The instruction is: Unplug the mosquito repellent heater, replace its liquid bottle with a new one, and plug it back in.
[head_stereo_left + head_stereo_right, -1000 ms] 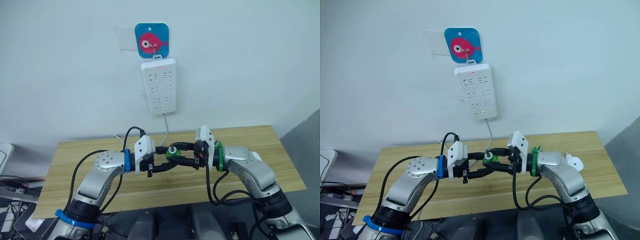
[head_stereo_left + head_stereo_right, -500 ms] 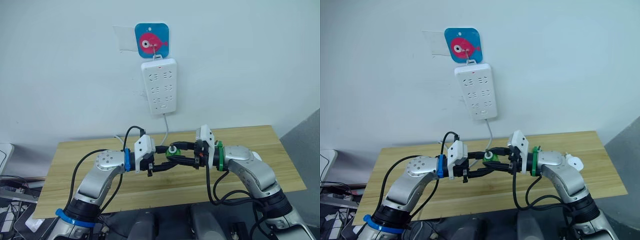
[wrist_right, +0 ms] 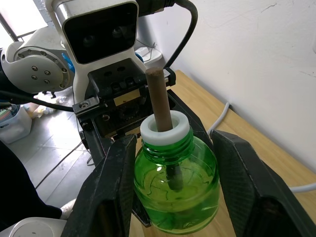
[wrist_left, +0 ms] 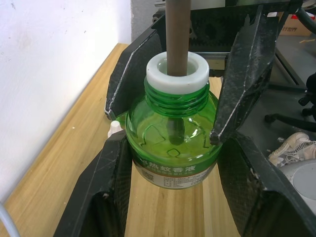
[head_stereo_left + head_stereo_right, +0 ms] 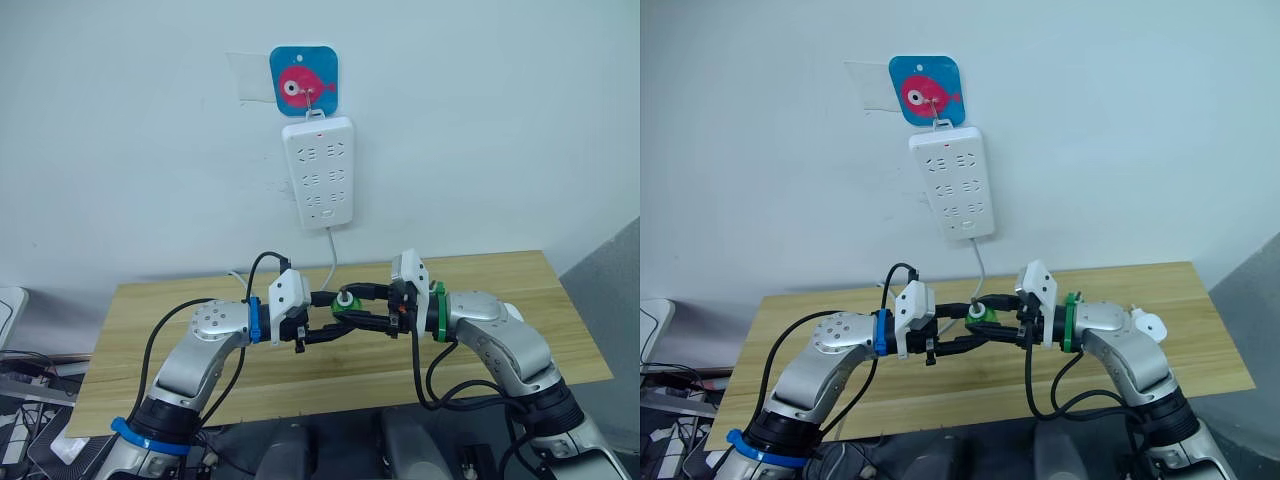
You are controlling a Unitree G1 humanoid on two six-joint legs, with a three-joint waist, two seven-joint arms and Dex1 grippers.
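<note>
While both arms meet over the middle of the tabletop (image 5: 150, 365), you have one item shared between them, so read this as a two-handed hold or a pass, step not settled.

Left gripper (image 5: 328, 320): its fingers (image 4: 111, 192) are clamped on the lower body of the green liquid bottle (image 5: 345, 303), one on each side at the label band. A low grip like this leaves the neck free.

Bottle: held in the air between the two grippers, clear of the tabletop and well below the power strip (image 5: 319, 172) hanging on the wall. It stands upright with its long axis vertical. The neck points up and carries no cap. A white collar (image 4: 177, 71) sits in the mouth, and a brown wick (image 3: 159, 101) rises straight up through it. My judgement is that upright keeps the liquid in and the wick lined up for the heater.

Right gripper (image 5: 368, 308): it comes in from the opposite side. Its fingers (image 3: 116, 192) are closed against the bottle's shoulder and body, a little above the left pair. The two grips oppose each other, which should steady the bottle against twisting.

Far right: a small white unit (image 5: 1147, 323) lies on the tabletop just beside the right forearm. You can take it as probably the mosquito repellent heater, unplugged; its prongs cannot be made out.

Power strip sockets look unoccupied, so re-plugging is not yet done.
</note>
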